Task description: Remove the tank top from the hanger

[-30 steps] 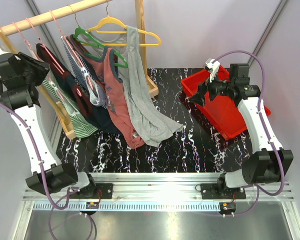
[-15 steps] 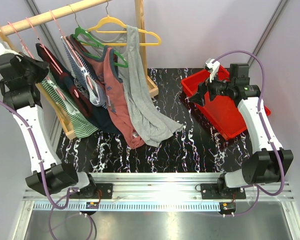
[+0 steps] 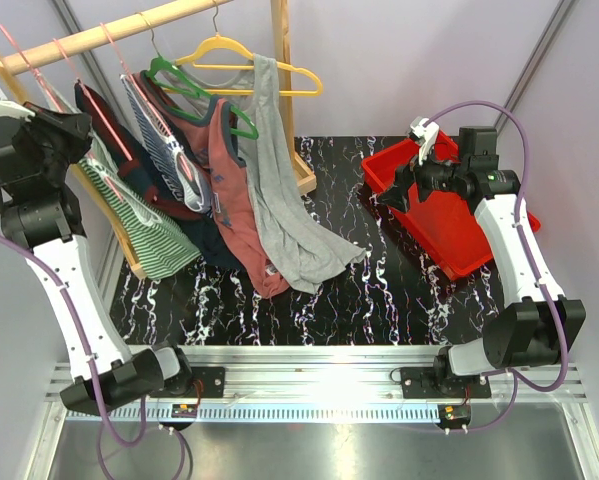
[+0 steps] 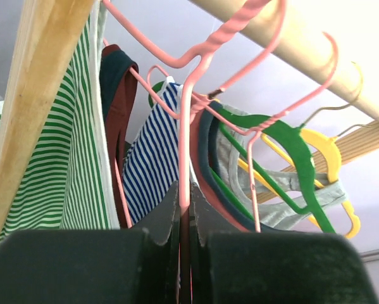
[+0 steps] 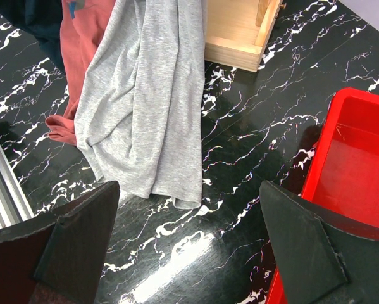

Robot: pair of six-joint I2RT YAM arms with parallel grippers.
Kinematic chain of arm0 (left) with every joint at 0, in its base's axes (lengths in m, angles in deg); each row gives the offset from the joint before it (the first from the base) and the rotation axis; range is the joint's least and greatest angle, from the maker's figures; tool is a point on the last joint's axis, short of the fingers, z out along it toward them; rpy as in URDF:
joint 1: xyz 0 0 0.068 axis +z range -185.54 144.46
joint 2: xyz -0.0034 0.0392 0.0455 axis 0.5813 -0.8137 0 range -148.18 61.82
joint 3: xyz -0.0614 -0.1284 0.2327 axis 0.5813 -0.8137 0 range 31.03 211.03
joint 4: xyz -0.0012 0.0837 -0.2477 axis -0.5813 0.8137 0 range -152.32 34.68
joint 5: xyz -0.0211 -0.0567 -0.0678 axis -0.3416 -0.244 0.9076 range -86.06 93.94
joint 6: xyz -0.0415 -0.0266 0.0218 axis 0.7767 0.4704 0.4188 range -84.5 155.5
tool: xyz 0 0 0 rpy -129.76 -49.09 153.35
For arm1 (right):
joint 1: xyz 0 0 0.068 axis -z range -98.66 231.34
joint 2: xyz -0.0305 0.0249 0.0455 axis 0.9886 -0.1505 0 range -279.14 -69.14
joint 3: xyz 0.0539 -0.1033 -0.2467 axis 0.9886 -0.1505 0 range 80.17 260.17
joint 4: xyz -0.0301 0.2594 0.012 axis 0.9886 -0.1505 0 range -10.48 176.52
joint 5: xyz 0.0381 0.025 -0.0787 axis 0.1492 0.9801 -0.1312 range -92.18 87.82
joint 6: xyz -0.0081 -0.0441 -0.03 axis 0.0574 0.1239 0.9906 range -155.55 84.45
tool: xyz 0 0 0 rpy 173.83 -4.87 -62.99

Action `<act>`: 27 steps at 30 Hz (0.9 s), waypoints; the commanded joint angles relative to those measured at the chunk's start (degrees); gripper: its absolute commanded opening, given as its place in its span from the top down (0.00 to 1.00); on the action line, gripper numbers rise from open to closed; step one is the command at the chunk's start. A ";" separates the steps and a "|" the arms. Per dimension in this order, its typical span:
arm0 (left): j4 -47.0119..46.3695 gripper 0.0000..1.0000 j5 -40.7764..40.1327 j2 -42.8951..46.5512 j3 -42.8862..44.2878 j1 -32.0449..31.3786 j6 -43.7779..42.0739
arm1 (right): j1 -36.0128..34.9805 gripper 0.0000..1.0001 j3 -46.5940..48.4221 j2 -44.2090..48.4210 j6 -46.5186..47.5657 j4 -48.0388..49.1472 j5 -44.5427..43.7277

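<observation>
pink hanger (image 4: 184, 152) partly hidden in left end effector (image 4: 184, 212), rail (image 4: 303, 47) cropped

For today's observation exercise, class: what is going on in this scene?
The left end effector is shut on the wire of a pink hanger that is lifted off the wooden rail, among several tank tops. No top is off its hanger yet. The right end effector is open and idle above the table, beside the red bin.

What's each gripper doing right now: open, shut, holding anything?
Left gripper: shut on the pink hanger.
Right gripper: open, holding nothing.
</observation>
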 commanded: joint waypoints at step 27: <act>1.39 1.00 4.07 16.25 -13.55 0.08 0.43 | 0.20 0.00 -1.13 1.97 2.17 0.54 5.66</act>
